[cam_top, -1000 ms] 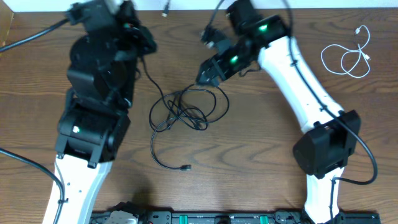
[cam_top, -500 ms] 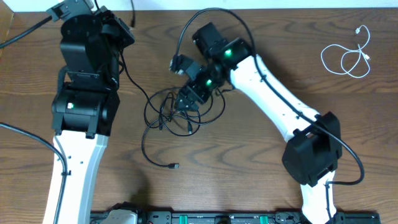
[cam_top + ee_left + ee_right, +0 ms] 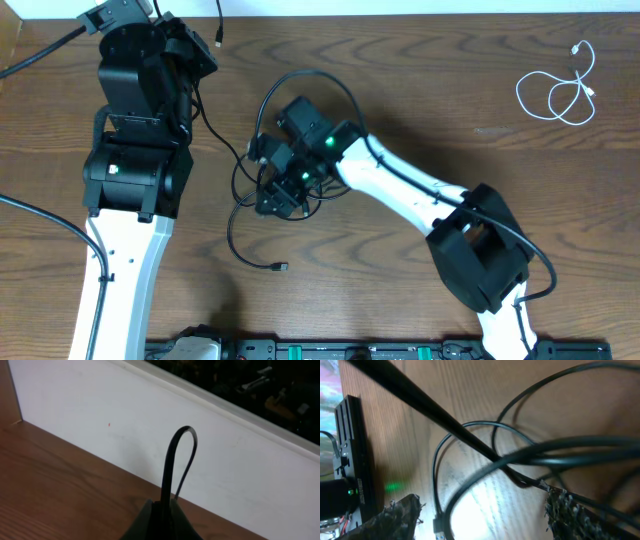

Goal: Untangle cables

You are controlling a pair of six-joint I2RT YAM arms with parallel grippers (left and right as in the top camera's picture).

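- From overhead, we saw the black cables (image 3: 250,190) lying in a tangle left of centre on the table (image 3: 400,300). One loose tail curled toward the near side and ended in a plug (image 3: 283,267).
- The white cable (image 3: 556,92) lay coiled by itself at the far right, well apart from the tangle.
- The right gripper (image 3: 272,197) was down over the tangle. From above we could not tell how far its jaws stood apart.
- The left gripper (image 3: 203,50) was at the far left. One black strand ran from the tangle up to it, and a short end stuck out past it toward the far edge.
- In the left wrist view, the left gripper's jaws were closed tight on one black cable. A narrow loop (image 3: 168,467) of that cable stood up out of the fingertips.
- Behind the loop we saw the wooden table top meeting a white wall (image 3: 90,420).
- In the right wrist view, the right gripper's two fingers (image 3: 397,515) stood wide apart at the bottom corners of the picture.
- Several black strands crossed over one another in the gap between the fingers, lying on or just above the wood. Neither finger pinched any of them, so this gripper held nothing.
- A black rail (image 3: 351,450) at the table's near edge showed along the side of this view, with a green glow on the wood beside it.
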